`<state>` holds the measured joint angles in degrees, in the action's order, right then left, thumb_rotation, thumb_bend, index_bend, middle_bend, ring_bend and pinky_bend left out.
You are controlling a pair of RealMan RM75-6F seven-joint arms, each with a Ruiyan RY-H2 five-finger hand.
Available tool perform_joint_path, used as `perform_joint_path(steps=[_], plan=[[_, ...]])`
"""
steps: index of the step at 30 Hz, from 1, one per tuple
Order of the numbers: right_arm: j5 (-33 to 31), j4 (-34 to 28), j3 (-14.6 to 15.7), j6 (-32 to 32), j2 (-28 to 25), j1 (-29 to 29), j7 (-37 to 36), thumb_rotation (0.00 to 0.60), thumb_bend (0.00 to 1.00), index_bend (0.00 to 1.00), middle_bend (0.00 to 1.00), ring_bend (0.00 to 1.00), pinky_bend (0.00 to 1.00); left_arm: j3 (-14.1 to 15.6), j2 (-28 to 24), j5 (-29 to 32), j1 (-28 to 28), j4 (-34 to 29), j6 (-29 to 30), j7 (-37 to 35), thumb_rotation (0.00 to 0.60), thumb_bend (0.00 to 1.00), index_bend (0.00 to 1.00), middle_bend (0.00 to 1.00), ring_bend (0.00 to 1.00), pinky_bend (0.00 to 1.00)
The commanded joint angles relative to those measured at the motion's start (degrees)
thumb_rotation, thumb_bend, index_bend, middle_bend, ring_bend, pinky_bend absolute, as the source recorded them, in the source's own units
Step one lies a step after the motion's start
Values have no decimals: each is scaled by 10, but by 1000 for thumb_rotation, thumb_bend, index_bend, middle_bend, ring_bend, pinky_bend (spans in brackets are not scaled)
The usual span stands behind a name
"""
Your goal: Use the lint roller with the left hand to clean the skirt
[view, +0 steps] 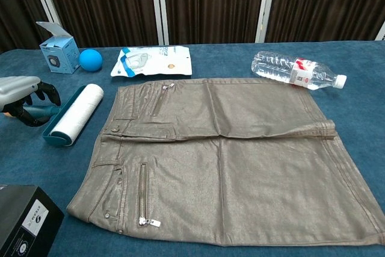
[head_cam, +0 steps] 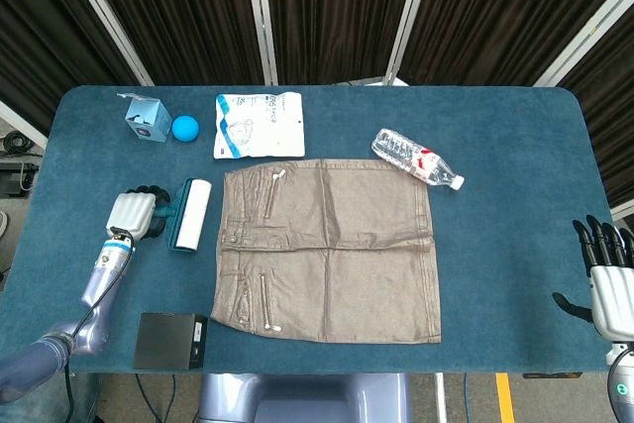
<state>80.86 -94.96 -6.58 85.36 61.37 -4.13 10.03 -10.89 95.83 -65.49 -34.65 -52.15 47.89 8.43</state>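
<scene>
Our left hand (view: pixel 24 97) curls around the lint roller (head_cam: pixel 188 214) handle near the table's left edge; whether it grips firmly, we cannot tell. We should close fully before lifting toward the skirt (head_cam: pixel 327 250). Our right hand (head_cam: pixel 606 279) hangs open.

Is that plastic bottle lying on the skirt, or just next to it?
Right against it. The head view shows the bottle overlapping the skirt's far right corner.

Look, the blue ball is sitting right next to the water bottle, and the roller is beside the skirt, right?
Not quite. The blue ball sits next to the small blue box, far from the water bottle, as the head view shows. The lint roller does lie beside the skirt.
</scene>
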Motion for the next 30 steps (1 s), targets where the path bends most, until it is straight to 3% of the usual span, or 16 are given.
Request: perform_joint_path(steps=[1, 10, 18, 30], plan=[[0, 0, 0, 0, 0, 0, 0, 600, 0, 0, 0, 0, 0, 1, 0, 4, 0, -2, -1, 5, 600, 408, 355, 279, 248, 337], [0, 1, 0, -1, -1, 0, -3, 600, 0, 0, 0, 0, 0, 2, 2, 8, 0, 0, 1, 13, 600, 499, 461, 389, 323, 387], [-1, 1, 1, -3, 0, -1, -3, 600, 0, 0, 0, 0, 0, 2, -12, 0, -1, -24, 10, 10, 600, 587, 485, 411, 343, 406], [-6, -1, -2, -4, -6, -1, -17, 600, 0, 0, 0, 0, 0, -9, -120, -22, -11, -203, 54, 83, 600, 588, 489, 416, 348, 410]])
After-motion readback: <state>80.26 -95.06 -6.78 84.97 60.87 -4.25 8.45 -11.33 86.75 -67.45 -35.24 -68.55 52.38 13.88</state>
